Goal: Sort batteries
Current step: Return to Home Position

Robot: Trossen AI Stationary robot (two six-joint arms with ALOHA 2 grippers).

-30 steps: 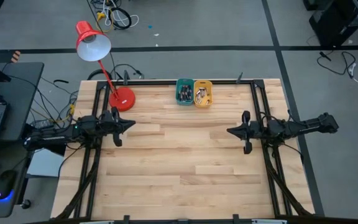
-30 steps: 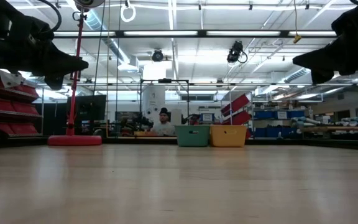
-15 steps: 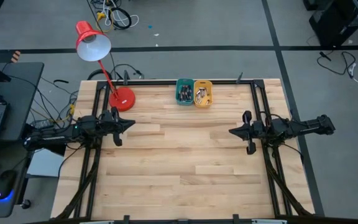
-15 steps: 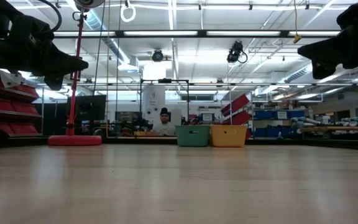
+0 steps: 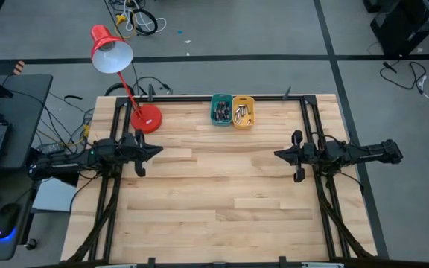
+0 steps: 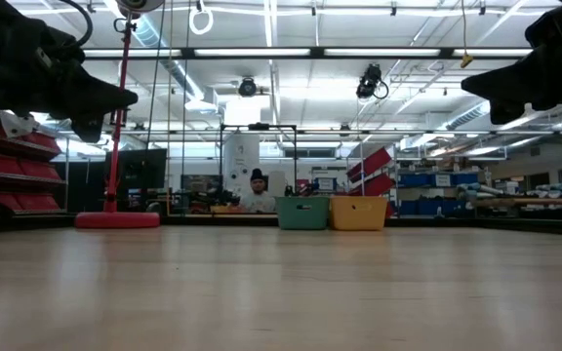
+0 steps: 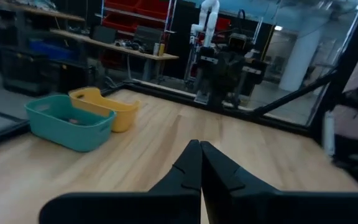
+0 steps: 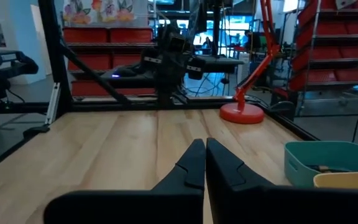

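The near stretch of the surface [image 5: 214,216] is pale butcher-block, planks of varied tone with a smooth, faintly glossy finish. No loose cell shows on it, which I read as the sorting being done. Over its middle band the two arms face each other from the left and right edges of the high view. The left gripper [image 7: 199,144] is closed on nothing, its tapered matte-black fingers pressed into a point. The right gripper [image 8: 200,142] mirrors it — closed, empty, held level and clear of the wood. That matched pose looks like a parking stance that leaves the work area free.

Farther on, at the upper middle of the high view, the teal bin [image 6: 301,213] and the yellow bin [image 6: 359,213] stand touching side by side near the back rail — small plastic tubs with rounded corners. The batteries [image 5: 241,113] lie inside them, darker cells in the teal, silvery ones in the yellow. Left of the bins stands a red lamp [image 5: 147,117] on a round glossy base.
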